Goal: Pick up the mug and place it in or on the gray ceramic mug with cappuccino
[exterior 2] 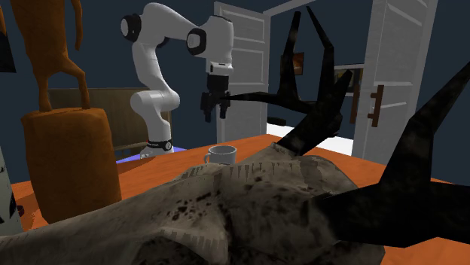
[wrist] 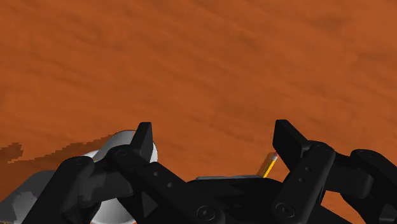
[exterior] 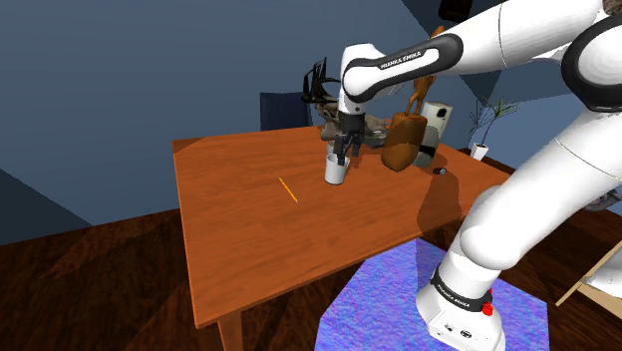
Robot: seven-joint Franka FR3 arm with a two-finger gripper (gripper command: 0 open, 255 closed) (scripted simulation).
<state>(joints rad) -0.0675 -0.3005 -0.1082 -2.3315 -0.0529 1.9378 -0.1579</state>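
A pale grey mug stands upright on the brown wooden table, seen from across the table as a white mug with its handle showing. My black gripper hangs just above it, open, with nothing between its fingers. In the second exterior view the gripper is clearly above the mug's rim and apart from it. In the wrist view the gripper has its fingers spread wide over bare table, and the mug shows partly behind one finger.
A yellow pencil lies on the table beside the mug. A brown human figure and a dark antlered skull stand at the far side. A small dark object lies near the table's right edge.
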